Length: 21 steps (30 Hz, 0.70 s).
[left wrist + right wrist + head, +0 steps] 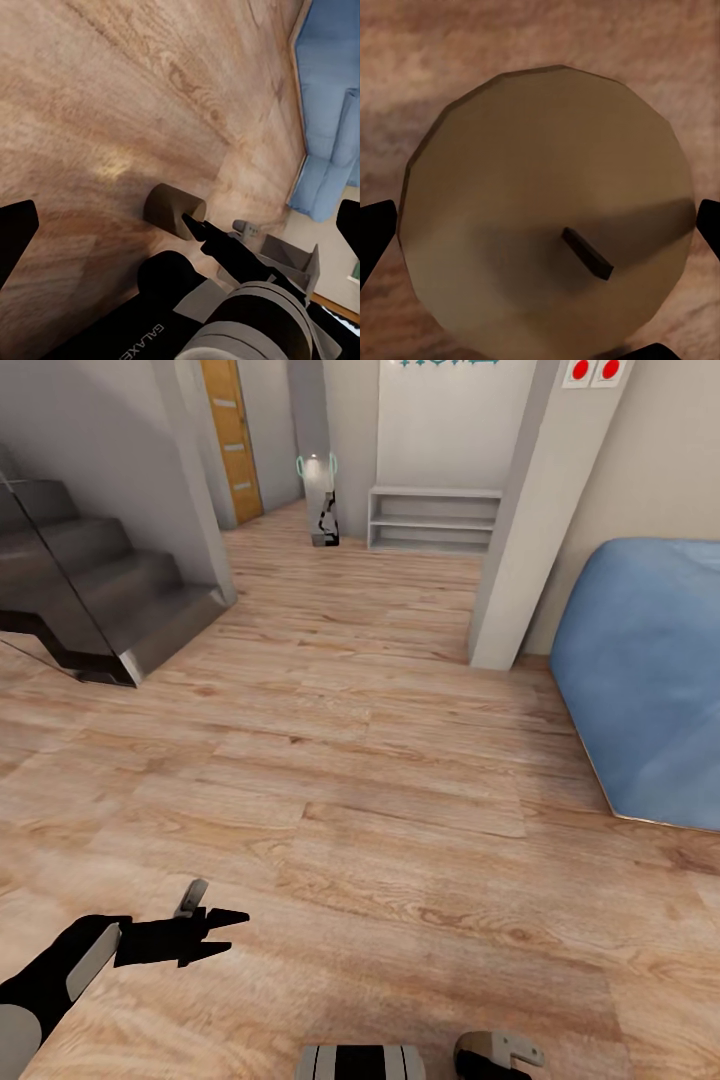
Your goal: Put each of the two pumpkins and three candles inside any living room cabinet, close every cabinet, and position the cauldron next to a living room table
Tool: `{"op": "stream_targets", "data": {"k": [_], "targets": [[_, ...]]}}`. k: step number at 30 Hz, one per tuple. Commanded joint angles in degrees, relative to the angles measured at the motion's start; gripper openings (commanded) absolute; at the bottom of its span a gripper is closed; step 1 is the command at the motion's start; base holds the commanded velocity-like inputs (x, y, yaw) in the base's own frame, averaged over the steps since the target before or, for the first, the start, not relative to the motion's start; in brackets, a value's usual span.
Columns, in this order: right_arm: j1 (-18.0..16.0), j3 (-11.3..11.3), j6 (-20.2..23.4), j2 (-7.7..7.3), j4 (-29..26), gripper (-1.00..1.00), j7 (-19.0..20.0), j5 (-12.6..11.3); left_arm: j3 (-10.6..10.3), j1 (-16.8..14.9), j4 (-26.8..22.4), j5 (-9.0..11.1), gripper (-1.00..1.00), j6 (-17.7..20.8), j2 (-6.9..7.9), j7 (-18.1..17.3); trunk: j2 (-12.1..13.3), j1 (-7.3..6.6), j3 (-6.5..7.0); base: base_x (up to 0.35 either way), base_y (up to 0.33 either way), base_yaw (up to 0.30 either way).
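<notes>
A candle (pixel 547 217) stands upright on the wood floor (pixel 380 760), long axis vertical, dark wick (pixel 586 253) leaning off to one side. From the left wrist view it's a stubby tan cylinder (pixel 174 211), partly hidden behind the right arm. The right hand (pixel 540 225) hangs directly above it, fingers spread wide, touching nothing. The left hand (pixel 215 935) is spread too, empty, low over the floor. A blue sofa (pixel 650 670) is cut off at the edge.

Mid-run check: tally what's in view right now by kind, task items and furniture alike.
candle: 1
staircase: 1
door: 1
shelf: 1
blue sofa: 1
Total: 5
</notes>
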Motion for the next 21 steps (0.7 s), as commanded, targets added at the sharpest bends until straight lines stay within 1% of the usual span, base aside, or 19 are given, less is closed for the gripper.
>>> {"op": "stream_targets", "data": {"k": [1, 11, 13, 21], "targets": [[-0.02, 0.30, -0.02, 0.04, -0.11, -1.00, 1.20, -0.48, -0.26, -0.05, 0.01, 0.25, 1.00, 0.22, 0.05, -0.11, -0.01, 0.00, -0.04, 0.000, 0.000, 0.000], [-0.02, 0.30, -0.05, 0.04, -0.11, -1.00, 1.20, -0.48, -0.17, -0.05, 0.02, 0.25, 1.00, 0.30, 0.23, -0.29, -0.01, 0.00, -0.04, 0.000, 0.000, 0.000], [-0.02, 0.30, -0.05, 0.04, -0.11, -1.00, 1.20, -0.48, -0.17, -0.05, 0.02, 0.25, 1.00, 0.30, 0.23, -0.30, 0.01, -0.05, 0.41, 0.000, 0.000, 0.000], [-0.02, 0.30, -0.05, 0.04, -0.11, -1.00, 1.20, -0.48, -0.17, -0.05, 0.05, 0.25, 1.00, 0.30, 0.23, -0.30, 0.01, -0.05, 0.41, 0.000, 0.000, 0.000]]}}
